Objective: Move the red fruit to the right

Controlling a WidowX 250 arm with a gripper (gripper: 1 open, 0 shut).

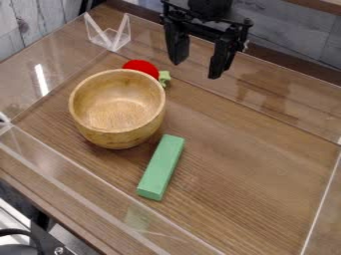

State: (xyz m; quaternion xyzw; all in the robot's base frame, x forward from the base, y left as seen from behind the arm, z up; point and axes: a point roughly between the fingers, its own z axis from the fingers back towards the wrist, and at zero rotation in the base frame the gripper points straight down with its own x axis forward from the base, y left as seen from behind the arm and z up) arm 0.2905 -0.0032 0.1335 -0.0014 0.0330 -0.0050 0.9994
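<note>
Fingers point(201, 69): spread wide, black, at 12 o'clock
Fruit point(142, 68): rounded, red, green leafy end, 11 o'clock, just beyond the bowl
Bowl point(118, 110): round, smooth wood, 10 o'clock
Block point(162, 168): flat, green, rectangular, 6 o'clock
Tabletop point(246, 149): brown wood grain
Room: dark floor, lower left

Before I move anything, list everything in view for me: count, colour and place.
Red fruit: one, red with a light green end, just behind the bowl, toward the back left of the picture
Bowl: one, tan, left of picture centre
Block: one, green, front middle, to the right of the bowl
Table: one, brown wood, under all of these
Gripper: one, black, above the back part of the table
</note>
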